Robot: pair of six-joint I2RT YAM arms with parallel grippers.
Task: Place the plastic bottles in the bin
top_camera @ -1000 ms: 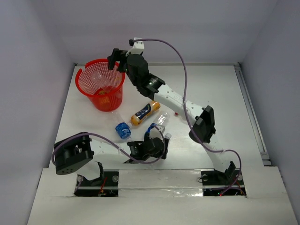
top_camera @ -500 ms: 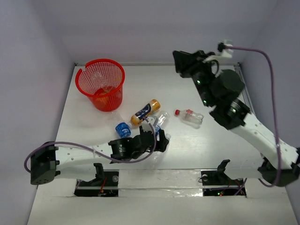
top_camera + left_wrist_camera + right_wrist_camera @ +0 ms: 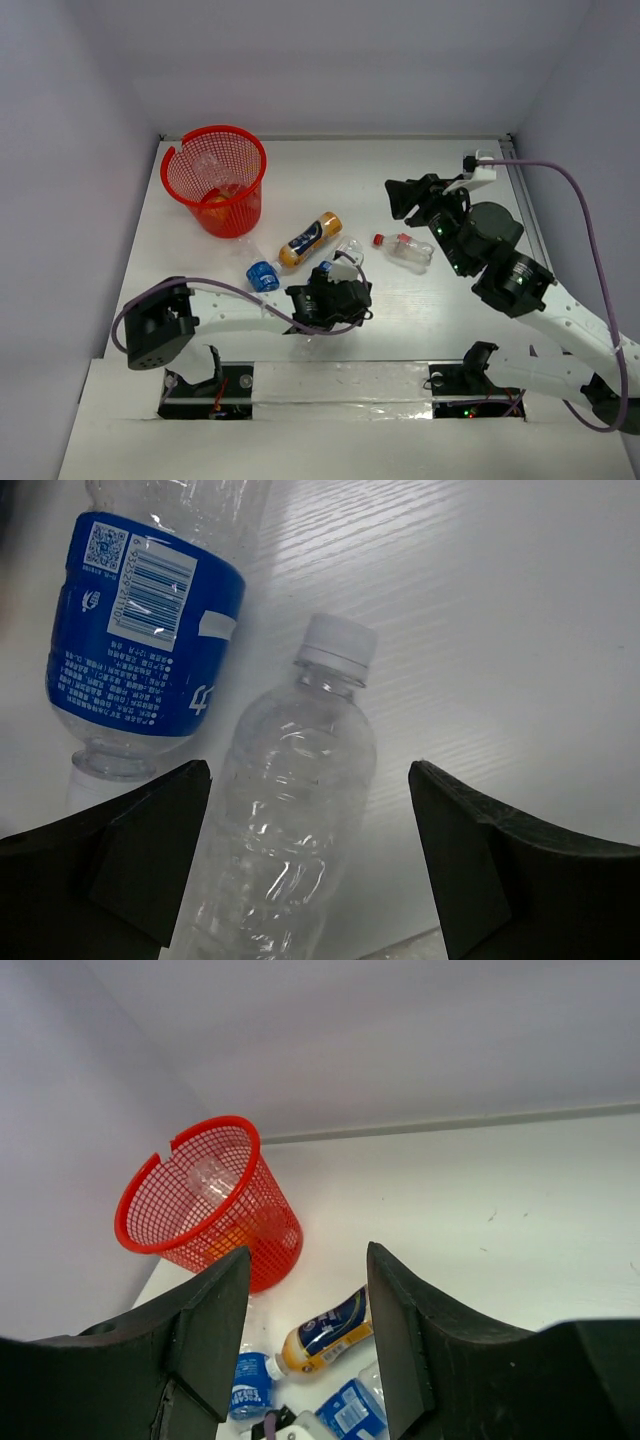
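The red mesh bin (image 3: 215, 131) stands at the far left, with a clear bottle (image 3: 207, 158) and something orange inside. An orange-and-blue bottle (image 3: 308, 238), a blue-labelled bottle (image 3: 262, 276), another blue-labelled bottle (image 3: 341, 254) and a clear red-capped bottle (image 3: 405, 248) lie on the table. My left gripper (image 3: 345, 300) is open, low over a clear white-capped bottle (image 3: 300, 810) that lies between its fingers (image 3: 120, 850), beside a blue-labelled bottle (image 3: 145, 650). My right gripper (image 3: 400, 195) is open and empty, raised beyond the red-capped bottle.
The right wrist view looks past the open right gripper (image 3: 305, 1260) at the bin (image 3: 222, 1123), the orange-and-blue bottle (image 3: 330, 1332) and two blue-labelled bottles (image 3: 245, 1385). Grey walls close in the white table on three sides.
My right arm has swung from over the bin to the right side and come down, open and empty. My left gripper has shifted a little right over the white-capped bottle.
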